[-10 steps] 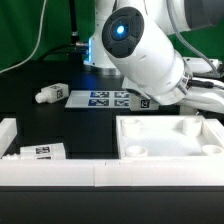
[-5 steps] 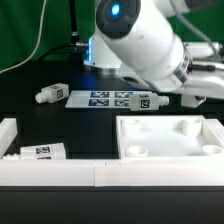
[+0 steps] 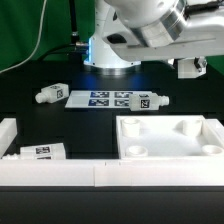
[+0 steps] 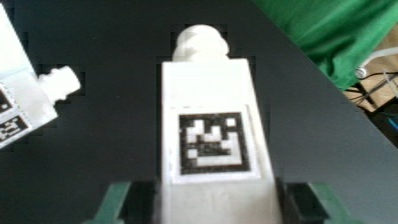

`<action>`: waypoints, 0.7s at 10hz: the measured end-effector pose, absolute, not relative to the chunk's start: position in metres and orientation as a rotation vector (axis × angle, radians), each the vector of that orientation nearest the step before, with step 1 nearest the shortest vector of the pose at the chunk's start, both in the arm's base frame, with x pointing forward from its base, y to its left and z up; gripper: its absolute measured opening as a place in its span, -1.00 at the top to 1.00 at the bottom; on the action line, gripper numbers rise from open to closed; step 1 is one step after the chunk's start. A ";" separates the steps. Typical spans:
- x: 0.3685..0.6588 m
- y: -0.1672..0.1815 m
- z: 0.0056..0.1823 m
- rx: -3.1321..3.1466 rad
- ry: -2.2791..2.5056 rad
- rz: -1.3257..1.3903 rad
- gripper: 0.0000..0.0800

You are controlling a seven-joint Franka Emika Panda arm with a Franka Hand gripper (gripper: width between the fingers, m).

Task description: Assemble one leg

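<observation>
Arm has lifted and swung off since a second ago, so the mid-frame is clear now. Claw is clamped on the leg, upper right in the exterior view, well above the worktop. Probably carried high to clear the tabletop wall before lining up on a corner hole.

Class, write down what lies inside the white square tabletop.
Inside the tabletop only its own round corner sockets show; no loose part lies there. Its near wall covers the front strip of its floor.
</observation>
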State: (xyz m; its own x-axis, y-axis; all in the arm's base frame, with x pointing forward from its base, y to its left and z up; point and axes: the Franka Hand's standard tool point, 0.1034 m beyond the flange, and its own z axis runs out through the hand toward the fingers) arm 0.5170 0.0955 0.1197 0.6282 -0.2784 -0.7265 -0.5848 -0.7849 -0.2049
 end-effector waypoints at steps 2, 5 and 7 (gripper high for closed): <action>0.530 0.094 0.116 -2.486 0.699 0.840 0.29; 0.572 0.074 0.140 -2.661 0.531 0.575 0.29; 0.591 0.087 0.153 -2.758 0.487 0.318 0.29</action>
State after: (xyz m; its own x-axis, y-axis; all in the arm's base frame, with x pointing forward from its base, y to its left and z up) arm 0.5910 0.0866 0.1534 0.9170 -0.2936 -0.2699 -0.3652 -0.8901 -0.2726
